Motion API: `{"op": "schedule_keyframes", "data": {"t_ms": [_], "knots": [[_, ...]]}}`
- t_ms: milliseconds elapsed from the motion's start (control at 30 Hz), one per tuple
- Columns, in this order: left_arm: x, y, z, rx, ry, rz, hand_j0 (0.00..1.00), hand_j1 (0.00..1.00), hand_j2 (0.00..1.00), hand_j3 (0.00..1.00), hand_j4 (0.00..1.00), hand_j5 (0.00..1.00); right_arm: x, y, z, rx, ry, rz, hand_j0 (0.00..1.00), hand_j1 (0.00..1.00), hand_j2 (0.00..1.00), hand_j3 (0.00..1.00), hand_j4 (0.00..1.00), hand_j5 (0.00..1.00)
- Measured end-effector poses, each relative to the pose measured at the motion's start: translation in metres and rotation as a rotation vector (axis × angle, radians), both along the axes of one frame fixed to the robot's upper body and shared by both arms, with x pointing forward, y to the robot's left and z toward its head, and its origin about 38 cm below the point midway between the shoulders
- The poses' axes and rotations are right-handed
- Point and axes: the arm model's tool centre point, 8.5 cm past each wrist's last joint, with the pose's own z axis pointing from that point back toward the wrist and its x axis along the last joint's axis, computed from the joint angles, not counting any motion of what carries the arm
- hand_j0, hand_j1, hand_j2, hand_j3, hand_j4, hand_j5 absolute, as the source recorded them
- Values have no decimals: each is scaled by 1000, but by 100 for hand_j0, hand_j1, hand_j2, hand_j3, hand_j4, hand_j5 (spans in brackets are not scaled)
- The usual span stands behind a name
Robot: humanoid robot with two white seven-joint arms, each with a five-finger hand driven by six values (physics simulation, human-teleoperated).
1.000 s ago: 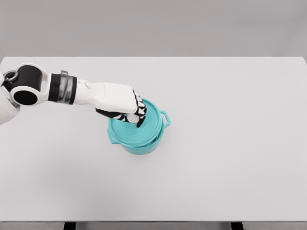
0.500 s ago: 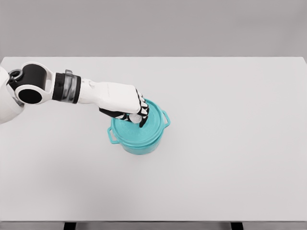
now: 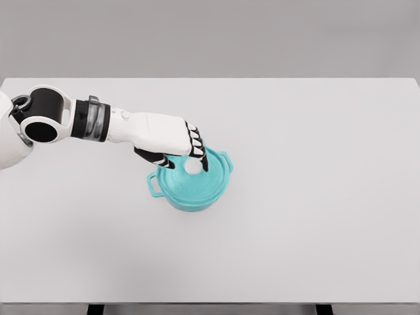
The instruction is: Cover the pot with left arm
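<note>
From the head camera, a teal pot (image 3: 191, 187) sits left of the middle of the white table (image 3: 315, 197), its lid (image 3: 195, 178) seated on top. The left hand (image 3: 167, 140) hovers over the lid, fingers (image 3: 197, 152) loosened around the pale knob (image 3: 193, 167) without clamping it.

A teal pot (image 3: 191, 191) with two side handles stood near the middle of the white bench (image 3: 315, 216), its matching lid (image 3: 190, 184) resting on top. The left hand (image 3: 164, 136) reached over it from the left, its dark fingers (image 3: 197, 149) loosened just around the pale round knob (image 3: 193, 167).
</note>
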Motion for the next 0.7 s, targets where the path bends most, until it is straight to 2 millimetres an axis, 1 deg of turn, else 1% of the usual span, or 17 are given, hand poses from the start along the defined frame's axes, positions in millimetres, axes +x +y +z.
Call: {"op": "schedule_keyframes", "data": {"t_ms": [33,100,200,267,300,400,467,533,567,600,700], "knots": [[1,1,0,2,-1,3,84,84,84,84,84,84,0,0,0,0,0,0,100,100,100,100,100,100],[3,2,1,7,-7,8,100,100,100,100,100,100,0,0,0,0,0,0,100,100,100,100,100,100],[7,5,13,8,-34,14,100,100,100,100,100,100,0,0,0,0,0,0,100,100,100,100,100,100],[7,12,22,-3,-41,27,100,100,100,100,100,100,0,0,0,0,0,0,100,100,100,100,100,100],[4,20,28,-14,-36,36,100,100,100,100,100,100,0,0,0,0,0,0,100,100,100,100,100,100],[-6,57,37,-39,4,98,100,100,100,100,100,100,0,0,0,0,0,0,100,100,100,100,100,100],[-19,87,16,-32,77,161,100,100,100,100,100,100,0,0,0,0,1,0,100,100,100,100,100,100],[-37,118,-16,-23,169,234,100,100,100,100,100,100,0,0,0,0,0,0,100,100,100,100,100,100],[-45,131,-27,-23,202,265,100,100,100,100,100,100,0,0,0,0,0,0,100,100,100,100,100,100],[-48,140,-28,-30,204,289,100,100,100,100,100,100,0,0,0,0,1,0,100,100,100,100,100,100],[-42,155,0,-61,136,332,100,100,100,100,100,100,0,0,0,0,0,0,100,100,100,100,100,100]]}}
